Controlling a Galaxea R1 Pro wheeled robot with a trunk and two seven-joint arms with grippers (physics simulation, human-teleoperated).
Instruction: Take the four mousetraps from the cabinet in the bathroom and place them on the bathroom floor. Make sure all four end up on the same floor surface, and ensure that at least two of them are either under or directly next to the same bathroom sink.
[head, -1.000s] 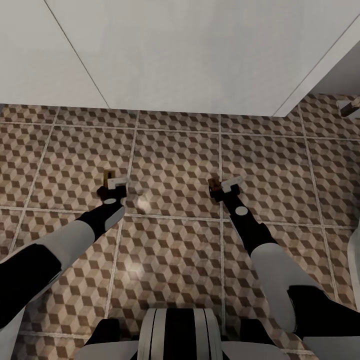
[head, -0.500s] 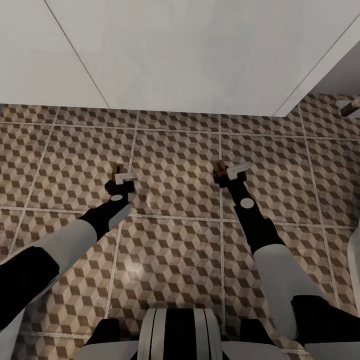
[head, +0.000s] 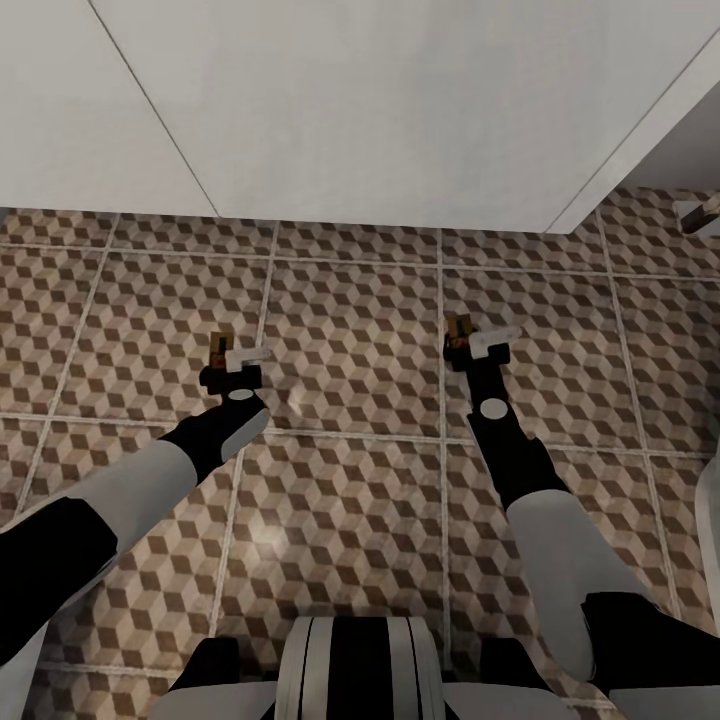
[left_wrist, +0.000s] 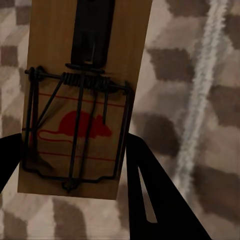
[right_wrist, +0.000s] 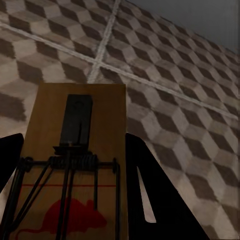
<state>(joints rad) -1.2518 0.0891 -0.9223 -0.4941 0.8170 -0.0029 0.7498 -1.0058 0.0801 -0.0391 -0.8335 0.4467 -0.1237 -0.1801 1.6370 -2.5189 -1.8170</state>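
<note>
Left gripper (head: 232, 362): jaws closed narrow on one mousetrap (left_wrist: 80, 100), dark fingers (left_wrist: 150, 200) pressing both long edges of the board. Wire spring, bar and red mouse print facing the left wrist camera; board end reaching past the fingertips.

Right gripper (head: 478, 344): jaws likewise clamped on a second mousetrap (right_wrist: 75, 165), fingers (right_wrist: 155, 200) on either long edge, dark tab and coil spring uppermost in the right wrist view.

Count: two traps, one per gripper. Two arms, both stretched forward and down over the bathroom floor (head: 350, 320).

In the head view, left trap (head: 219, 346) just a small brown sliver ahead of the fingertips; right trap (head: 457, 330) the same. Height above the tiles hard to judge from there; probably low, contact not confirmed.

Floor: cube-pattern tiles, pale grout lines, one line running between the grippers, another beside the right one. White cabinet front with panel seams beyond the tiles. White fixture edge (head: 712, 500) at the robot's far right, unidentified. No other containers seen.
</note>
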